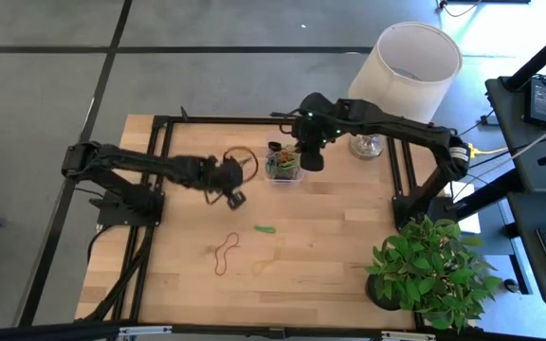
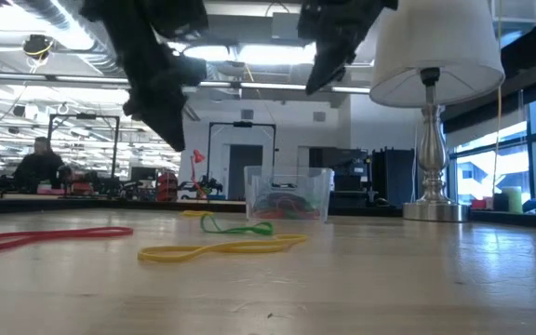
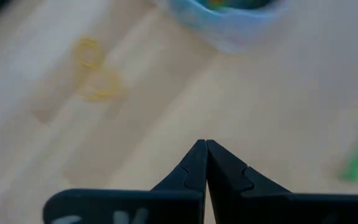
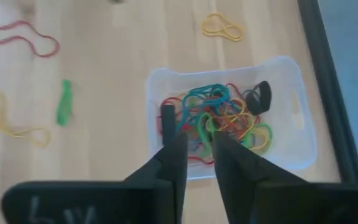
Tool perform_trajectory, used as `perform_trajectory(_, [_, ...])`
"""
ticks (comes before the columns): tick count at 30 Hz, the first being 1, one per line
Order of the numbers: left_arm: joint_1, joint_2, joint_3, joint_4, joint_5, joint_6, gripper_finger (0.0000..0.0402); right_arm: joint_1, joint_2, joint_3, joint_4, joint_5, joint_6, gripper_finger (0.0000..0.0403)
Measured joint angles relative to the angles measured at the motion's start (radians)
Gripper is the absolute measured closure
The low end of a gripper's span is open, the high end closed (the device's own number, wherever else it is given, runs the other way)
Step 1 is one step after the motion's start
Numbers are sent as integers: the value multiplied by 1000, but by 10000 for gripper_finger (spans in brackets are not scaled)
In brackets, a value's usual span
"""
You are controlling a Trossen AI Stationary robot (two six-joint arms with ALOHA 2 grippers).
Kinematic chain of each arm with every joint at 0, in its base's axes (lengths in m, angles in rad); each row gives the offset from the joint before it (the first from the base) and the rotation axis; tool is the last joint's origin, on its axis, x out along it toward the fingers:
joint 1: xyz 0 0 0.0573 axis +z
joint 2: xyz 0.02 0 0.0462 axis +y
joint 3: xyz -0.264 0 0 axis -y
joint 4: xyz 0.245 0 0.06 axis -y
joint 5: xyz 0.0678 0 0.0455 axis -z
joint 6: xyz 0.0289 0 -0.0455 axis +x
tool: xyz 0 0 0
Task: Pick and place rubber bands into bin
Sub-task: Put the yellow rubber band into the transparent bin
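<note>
Counter [image 1: 330, 246] of pale wood carries everything here. Toward its left side the left pincer [image 1: 238, 198] hangs above the boards with its fingers [image 3: 194, 168] pressed tip to tip, nothing between them. Ahead of it, toward the front edge, a red rubber band [image 1: 225, 252] lies stretched out flat, a yellow rubber band [image 1: 260, 267] just beside it on the right, and a short green rubber band [image 1: 264, 228] a little farther back. Another yellow loop [image 4: 222, 26] rests on the wood near the bin, on its left in the overhead view. Right of centre, near the rear edge, the bin [image 1: 282, 168] stands upright, a tangle of coloured bands [image 4: 219, 121] heaped inside it. The right pincer [image 1: 309, 157] hovers directly over the bin, jaws parted by a narrow gap; nothing shows gripped between them. Farther right, a lamp [image 1: 404, 71] with a white shade stands at the rear, and a potted plant [image 1: 429, 270] fills the front right corner.
</note>
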Motion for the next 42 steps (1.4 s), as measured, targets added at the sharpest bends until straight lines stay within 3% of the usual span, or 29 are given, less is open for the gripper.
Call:
perform_trajectory(7, [274, 0, 2, -1, 96, 271, 379, 73, -41, 0, -13, 2, 141, 368])
perform_trajectory(12, [445, 1, 2, 33, 190, 396, 336, 144, -39, 0, -15, 2, 213, 394])
perform_trajectory(16, [520, 30, 2, 65, 248, 484, 297, 199, -51, -52, 29, 10, 254, 399])
perform_trajectory(21, [530, 121, 2, 127, 270, 627, 264, 242, -150, -286, 261, 11, 399, 400])
perform_trajectory(27, [529, 227, 2, 206, 276, 638, 264, 303, -319, -621, 581, 18, 651, 400])
perform_trajectory(35, [514, 317, 2, 267, 296, 634, 266, 425, -518, -881, 589, 137, 898, 401])
perform_trajectory(39, [500, 354, 2, 306, 292, 634, 271, 468, -596, -962, 588, 170, 922, 400])
perform_trajectory(42, [483, 374, 2, 314, 285, 634, 296, 486, -640, -1009, 586, 171, 922, 399])
